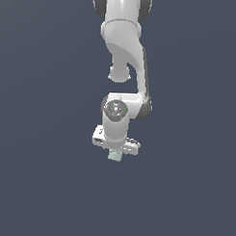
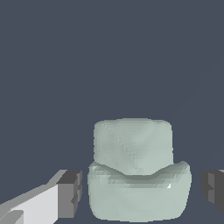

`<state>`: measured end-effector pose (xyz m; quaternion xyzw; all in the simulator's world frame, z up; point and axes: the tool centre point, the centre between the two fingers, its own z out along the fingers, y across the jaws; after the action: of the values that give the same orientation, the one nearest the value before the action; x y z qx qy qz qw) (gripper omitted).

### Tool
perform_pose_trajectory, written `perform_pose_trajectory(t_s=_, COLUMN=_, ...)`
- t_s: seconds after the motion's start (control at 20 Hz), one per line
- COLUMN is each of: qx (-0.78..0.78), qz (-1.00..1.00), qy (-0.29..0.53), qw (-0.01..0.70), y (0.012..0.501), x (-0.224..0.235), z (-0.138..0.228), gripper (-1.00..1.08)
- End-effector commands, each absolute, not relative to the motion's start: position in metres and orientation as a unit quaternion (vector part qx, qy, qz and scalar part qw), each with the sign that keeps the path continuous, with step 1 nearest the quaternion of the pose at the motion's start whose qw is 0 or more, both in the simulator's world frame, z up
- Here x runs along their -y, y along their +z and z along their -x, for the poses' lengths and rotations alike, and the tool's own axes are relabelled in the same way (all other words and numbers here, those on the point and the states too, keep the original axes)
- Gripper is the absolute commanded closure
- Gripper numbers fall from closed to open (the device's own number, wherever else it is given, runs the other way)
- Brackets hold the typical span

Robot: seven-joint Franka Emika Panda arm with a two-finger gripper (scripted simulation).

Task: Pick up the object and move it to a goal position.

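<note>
arm: white franka arm [image 1: 123,52] comes down from the top of the exterior view, wrist pointing straight down, hand roughly mid-frame.
gripper: gripper [image 1: 116,153] sits at the arm's low end, white body w/ a round joint cap above it. in wrist view [image 2: 142,190] it frames the block from both sides.
fingers: spread apart, one dark pad [image 2: 70,193] on a white finger at one side of the block, the other dark pad at the opposite edge of the wrist view. a small gap shows btw each pad and the block, so not touching it, not clamped. spread is a bit wider than the block.
object: pale mint-green block [image 2: 136,170], roughly cube-shaped, soft creased faces, rounded corners. in exterior view [image 1: 114,156] it peeks out just below the gripper body, much smaller than the hand, mostly hidden by it.
object position: btw the two fingers, approx centred in the gap. whether it rests on the surface or is off it can't be told.
surface: flat dark slate-blue ground [image 1: 40,184] fills both views, no edges or marks visible.
tilt: block looks upright in wrist view; one face toward the camera, top face visible behind it.
</note>
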<state>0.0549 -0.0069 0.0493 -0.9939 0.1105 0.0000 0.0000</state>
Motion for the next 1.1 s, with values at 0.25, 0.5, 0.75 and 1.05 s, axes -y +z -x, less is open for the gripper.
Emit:
perform_pose_trajectory(t_s=0.25, qx=-0.111, qz=0.994, qy=0.0, qw=0.0, y=0.0299, x=0.0069, z=-0.0558, gripper=-0.92)
perform_pose_trajectory(t_s=0.5, qx=-0.111, qz=0.994, qy=0.0, qw=0.0, y=0.03, x=0.0069, z=-0.056, gripper=1.08)
perform_pose_trajectory(t_s=0.75, qx=-0.111, qz=0.994, qy=0.0, qw=0.0, y=0.03, x=0.0069, z=-0.056, gripper=1.08)
perform_pose_trajectory(t_s=1.05, qx=-0.111, qz=0.994, qy=0.0, qw=0.0, y=0.0339, x=0.0087, z=-0.055, gripper=1.08)
